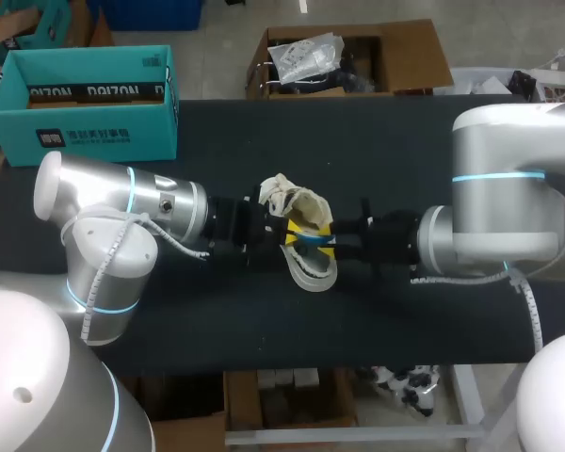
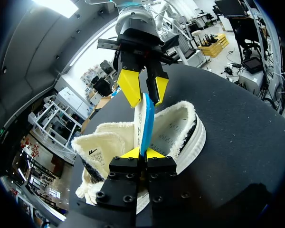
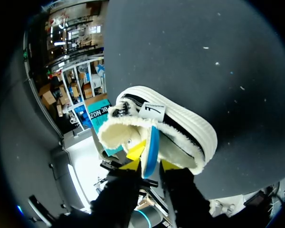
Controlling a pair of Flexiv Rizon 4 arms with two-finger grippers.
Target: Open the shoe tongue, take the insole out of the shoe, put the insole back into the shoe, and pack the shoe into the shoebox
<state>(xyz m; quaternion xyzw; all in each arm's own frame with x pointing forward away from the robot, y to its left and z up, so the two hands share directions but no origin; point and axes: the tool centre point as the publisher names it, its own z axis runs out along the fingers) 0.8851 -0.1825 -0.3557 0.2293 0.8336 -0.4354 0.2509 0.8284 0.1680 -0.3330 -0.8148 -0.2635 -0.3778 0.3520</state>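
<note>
So the shoe (image 1: 313, 273), cream with a fuzzy lining, sits in the middle of the dark table (image 1: 405, 141), right between the two arms. The left arm comes in from the left and the right arm from the right, and they meet nose to nose over it. The insole (image 2: 145, 121), white with a blue edge, stands on edge at the shoe's opening. The left claw (image 2: 144, 153) is squeezed narrow, both yellow tips pressed on one end of the insole. The right claw (image 3: 152, 160) straddles the other end, and honestly I can't tell if it's actually pinching it or just sitting around it. The teal shoebox (image 1: 85, 113) is open at the far left corner, well apart from the shoe.
</note>
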